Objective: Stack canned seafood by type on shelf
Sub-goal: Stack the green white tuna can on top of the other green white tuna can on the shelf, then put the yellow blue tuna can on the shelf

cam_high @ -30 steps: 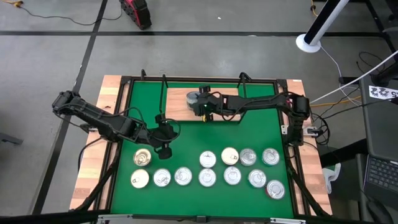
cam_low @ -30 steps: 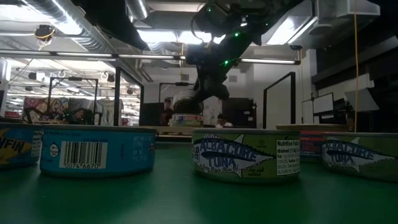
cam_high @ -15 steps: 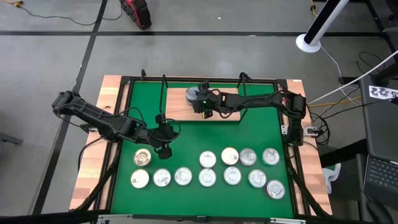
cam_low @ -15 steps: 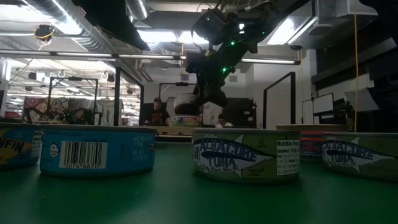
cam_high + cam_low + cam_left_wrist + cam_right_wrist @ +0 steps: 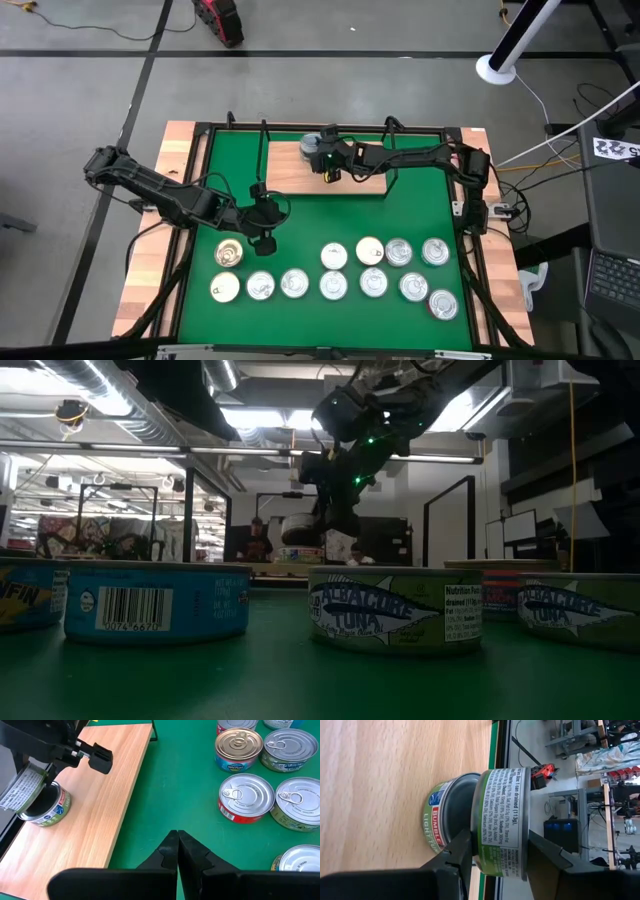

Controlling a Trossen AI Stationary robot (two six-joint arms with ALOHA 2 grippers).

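The right gripper [image 5: 322, 158], clamped on a green-labelled tin [image 5: 502, 822], has slid toward the upper-left corner of the shelf [image 5: 365, 180] above another tin [image 5: 44, 805], readying a stack, while the left gripper [image 5: 177, 851] waits pressed together mid-mat.

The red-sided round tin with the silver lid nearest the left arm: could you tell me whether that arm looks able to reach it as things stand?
Probably yes. The left claw is shut and empty over bare green mat, and nothing lies between it and the red-sided tin.
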